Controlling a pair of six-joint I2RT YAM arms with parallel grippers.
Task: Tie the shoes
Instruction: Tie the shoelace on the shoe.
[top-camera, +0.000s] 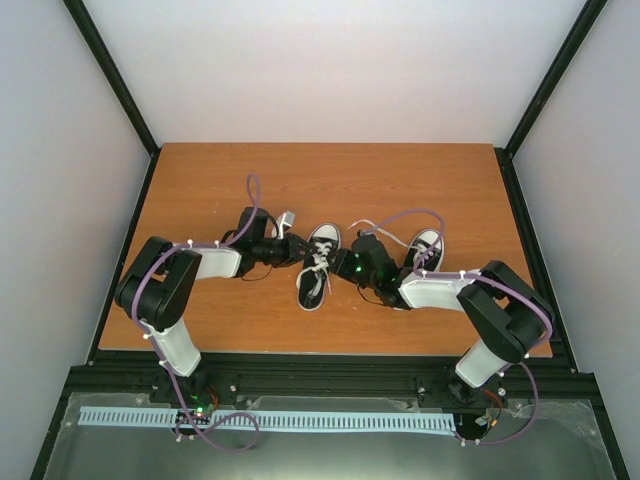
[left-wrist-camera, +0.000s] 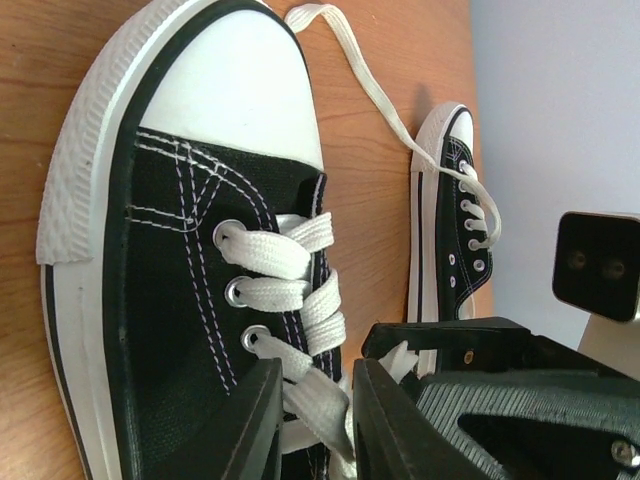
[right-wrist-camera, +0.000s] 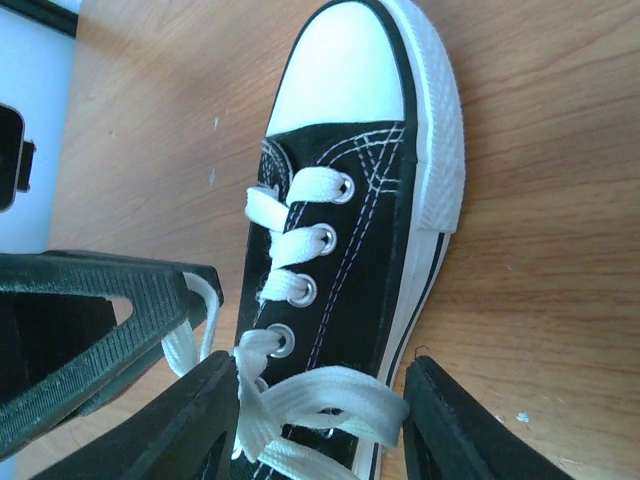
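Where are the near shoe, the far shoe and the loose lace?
near shoe (left-wrist-camera: 230, 90), left wrist view, white toe cap.
far shoe (left-wrist-camera: 452, 228), left wrist view, black side panel.
loose lace (left-wrist-camera: 375, 95), left wrist view, mid-length.

Overhead camera looks down; both wrist cameras closely share one shoe (left-wrist-camera: 170, 330).

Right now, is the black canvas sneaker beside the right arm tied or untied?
Untied: that sneaker's long white lace trails loose across the wooden table; no bow shows.
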